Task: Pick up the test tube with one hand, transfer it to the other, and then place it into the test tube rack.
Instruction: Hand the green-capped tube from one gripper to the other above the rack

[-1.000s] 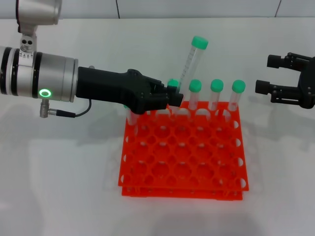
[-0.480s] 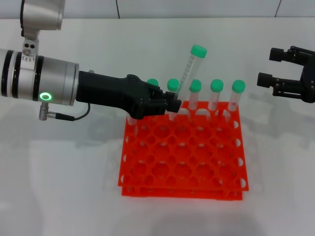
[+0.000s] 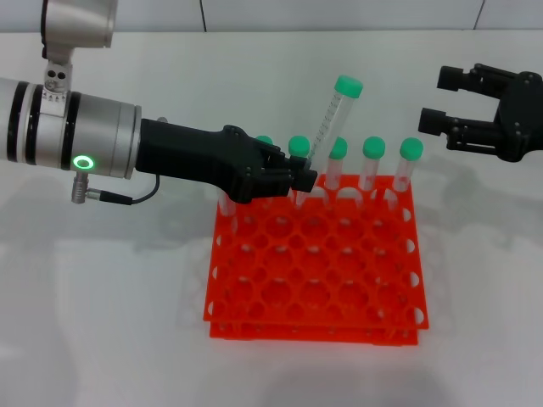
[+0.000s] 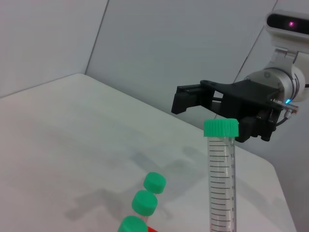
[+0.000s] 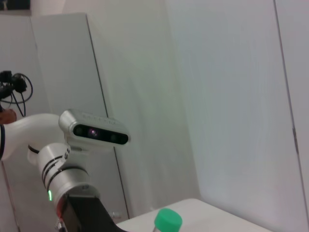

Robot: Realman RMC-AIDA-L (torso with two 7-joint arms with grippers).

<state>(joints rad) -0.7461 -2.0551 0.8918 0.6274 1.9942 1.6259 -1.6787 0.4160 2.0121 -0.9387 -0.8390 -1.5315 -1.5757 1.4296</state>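
Observation:
The test tube [image 3: 328, 121], clear with a green cap, leans tilted above the back row of the orange-red test tube rack [image 3: 314, 271]. My left gripper [image 3: 304, 179], on the arm with the green ring light, is shut on the tube's lower end. My right gripper [image 3: 436, 99] hangs open to the right of the cap, level with it and apart from it. In the left wrist view the test tube [image 4: 220, 183] stands up close with the right gripper [image 4: 200, 100] open behind it. The right wrist view shows the tube's green cap [image 5: 167, 220] and my left arm.
Several more green-capped tubes [image 3: 374, 161] stand upright in the rack's back row, directly under and beside the held tube. The rack sits on a white table [image 3: 102, 314], with a pale wall behind.
My right gripper has moved left and a little up, closer to the tube's cap. The left gripper still holds the tilted tube, nearly in the same place.

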